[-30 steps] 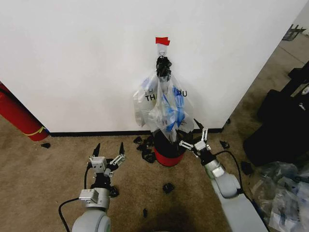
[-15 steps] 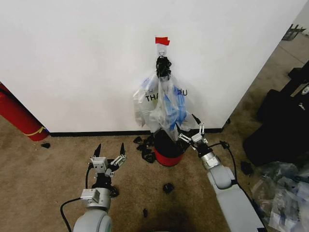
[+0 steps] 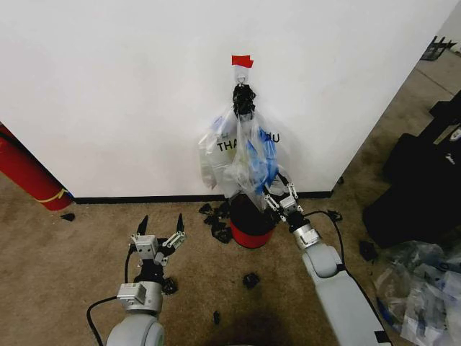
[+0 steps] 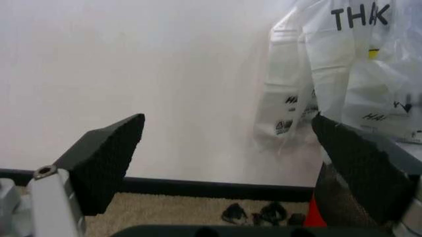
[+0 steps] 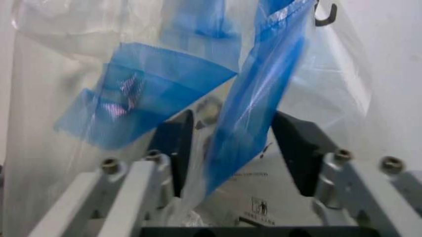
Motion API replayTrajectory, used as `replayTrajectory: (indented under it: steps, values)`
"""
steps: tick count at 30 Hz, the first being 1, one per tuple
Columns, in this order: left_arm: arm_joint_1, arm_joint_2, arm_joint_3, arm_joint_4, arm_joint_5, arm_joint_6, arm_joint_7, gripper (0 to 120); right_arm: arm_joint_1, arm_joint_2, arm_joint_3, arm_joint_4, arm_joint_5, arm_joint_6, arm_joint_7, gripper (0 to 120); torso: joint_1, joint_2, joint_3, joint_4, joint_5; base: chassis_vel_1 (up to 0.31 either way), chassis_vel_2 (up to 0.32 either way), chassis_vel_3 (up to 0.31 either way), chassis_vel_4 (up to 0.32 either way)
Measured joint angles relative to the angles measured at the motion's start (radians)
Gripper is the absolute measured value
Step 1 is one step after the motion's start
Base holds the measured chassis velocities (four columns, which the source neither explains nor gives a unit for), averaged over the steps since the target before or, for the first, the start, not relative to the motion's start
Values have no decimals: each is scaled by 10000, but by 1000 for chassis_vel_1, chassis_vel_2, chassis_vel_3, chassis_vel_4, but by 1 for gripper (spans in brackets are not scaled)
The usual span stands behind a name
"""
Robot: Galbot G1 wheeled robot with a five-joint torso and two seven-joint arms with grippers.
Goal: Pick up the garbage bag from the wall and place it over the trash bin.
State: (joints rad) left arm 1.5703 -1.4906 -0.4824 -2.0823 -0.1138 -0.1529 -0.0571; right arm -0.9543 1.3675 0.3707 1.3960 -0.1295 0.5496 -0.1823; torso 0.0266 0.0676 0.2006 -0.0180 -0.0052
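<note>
- The thin, crinkly, see-through garbage bag with blue printed patches (image 3: 256,162) hangs from a small hook on the plain white wall (image 3: 130,94), just under a strip of red tape (image 3: 243,61).
- A clear plastic bag printed in black letters (image 3: 220,148) hangs behind it from the same point.
- The small round black wire-mesh trash bin with a red lower band (image 3: 251,222) stands on the brown carpet (image 3: 79,252) against the black baseboard, directly below the bags.
- The right hand (image 3: 281,193) is raised to the garbage bag's lower edge; its dark pads stand apart, with a blue fold of film (image 5: 247,106) between them, not clamped.
- The left hand (image 3: 160,229) hovers low over the carpet, well left of the bin, fingers spread wide.
- Small black scraps (image 3: 216,223) litter the carpet near the bin.
</note>
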Motion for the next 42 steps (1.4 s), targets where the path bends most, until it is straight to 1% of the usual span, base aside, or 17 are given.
replayTrajectory:
  steps: [1, 4, 7, 8, 11, 13, 17, 21, 22, 24, 30, 31, 32, 33, 34, 39, 42]
  values:
    - [1, 1, 0, -1, 0, 0, 0, 100, 5, 3, 0, -4, 2, 1, 0, 41, 0, 0, 0, 0, 0, 0, 0, 0, 0]
    - [20, 17, -13, -23, 1, -11, 0, 100, 95, 109, -21, -65, 65, 13, -6, 24, 0, 0, 0, 0, 0, 0, 0, 0, 0]
    - [46, 24, -16, -23, 3, -27, -1, 100, 96, 166, -22, -62, 76, 18, -7, 15, -1, 0, 0, 0, 0, 0, 0, 0, 0]
    - [46, 24, -16, -23, 3, -27, -1, 100, 96, 166, -22, -62, 76, 18, -7, 15, -1, 0, 0, 0, 0, 0, 0, 0, 0]
    - [54, 24, -14, -24, 9, -36, -2, 100, 35, 190, 1, 21, 128, 18, -8, 4, -1, 0, 0, 1, 1, 0, 0, 0, 0]
    - [39, 41, -2, -40, 10, -38, -2, 100, -157, 168, 16, 308, 413, -40, -8, 0, -1, 0, 0, 0, 1, 0, 0, 0, 0]
    - [-28, 115, 3, -48, 0, -37, -2, 100, -576, 67, -42, 1013, 1249, -289, -6, 0, -1, 0, 0, 0, 1, 0, 0, 0, 0]
    - [-215, 319, 19, -43, -9, -73, 7, 100, -1187, -69, -171, 2146, 2689, -700, 2, 0, -1, 0, 0, -1, 2, 0, 0, 0, 0]
    - [-337, 491, 19, -15, 69, -162, 38, 100, -1478, -133, -215, 2703, 3334, -845, 6, 0, -1, 0, -1, -1, 0, 0, 0, 0, 0]
    - [-398, 607, 26, 5, 131, -222, 75, 100, -1582, -157, -218, 2884, 3559, -886, 7, 0, -1, 0, -1, -1, 0, 0, 0, 0, 0]
    - [-919, 1606, 63, 16, 920, -937, 709, 100, -2357, -239, -158, 4394, 5267, -1214, 44, 0, -1, 0, -1, -3, -2, 0, 0, 0, 0]
    - [-1045, 1957, -122, -158, 1668, -1473, 1068, 100, -2473, -121, -580, 4829, 6369, -1511, 112, 0, -1, 0, -1, -3, 1, 0, 0, 0, 0]
    - [-961, 2012, -243, -309, 1863, -1623, 1168, 100, -2436, -46, -831, 4866, 6732, -1584, 116, 0, -1, 0, -1, 0, 2, 0, 0, 0, 0]
    - [-915, 2048, -264, -436, 1916, -1647, 1225, 100, -2436, 28, -990, 4898, 7003, -1633, 109, 0, -1, 0, 0, 14, 1, 0, 0, 0, 0]
    - [-915, 2048, -264, -436, 1916, -1647, 1225, 100, -2436, 28, -990, 4898, 7003, -1633, 109, 0, -1, 0, 0, 14, 1, 0, 0, 0, 0]
    - [-1358, 2468, 349, -732, 1905, -1223, 1625, 100, -2976, 453, -995, 5076, 7581, -1692, 108, 0, -1, 0, -1, -4, 3, 0, 0, 0, 0]
    - [-1546, 2690, 711, -658, 1678, -998, 1704, 100, -3126, 572, -944, 5075, 7586, -1689, 155, 0, -1, 0, -1, -4, 0, 0, 0, 0, 0]
